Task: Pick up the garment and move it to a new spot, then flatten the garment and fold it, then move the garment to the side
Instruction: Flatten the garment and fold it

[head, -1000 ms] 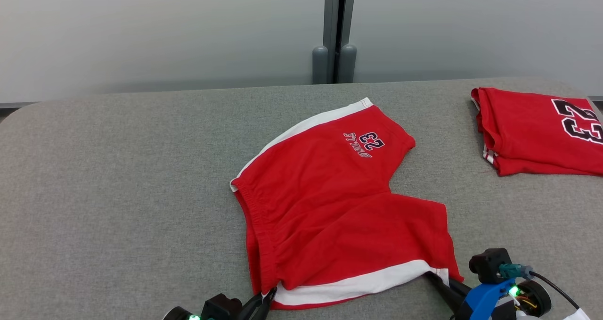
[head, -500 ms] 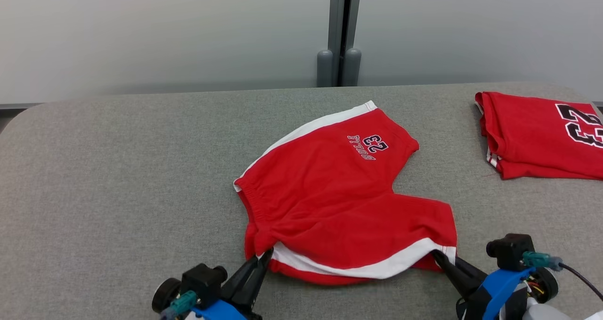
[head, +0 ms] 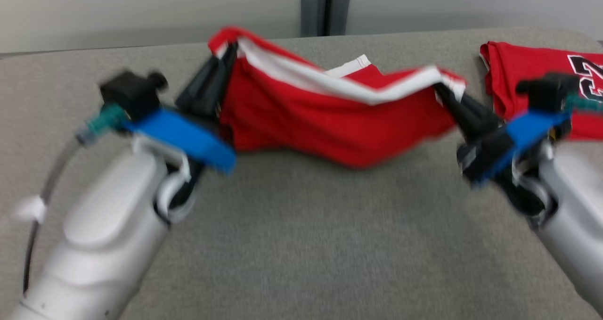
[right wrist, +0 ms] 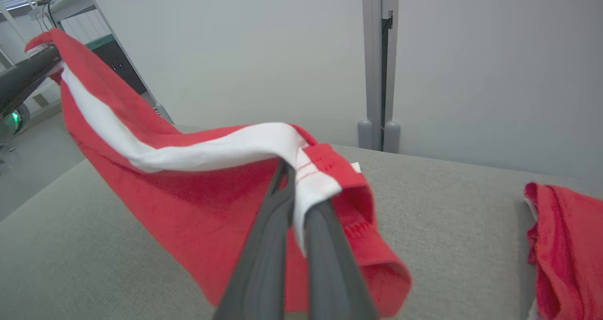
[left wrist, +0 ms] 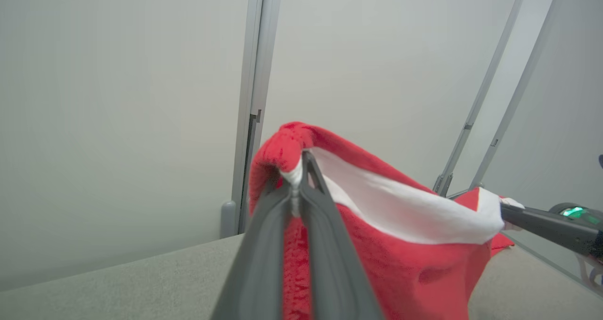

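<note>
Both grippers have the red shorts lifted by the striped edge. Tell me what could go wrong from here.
1. The left gripper and right gripper each pinch just a corner of the shorts; a slip would likely drop one side.
2. The cloth sags between them, so it may land bunched on the table.
3. The folded red jersey lies close to the right gripper and could get dragged.

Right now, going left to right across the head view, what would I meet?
The left gripper, dark fingers shut on one corner → red shorts with a white stripe, slung between the arms → right gripper, shut on the other corner → folded red jersey.
</note>
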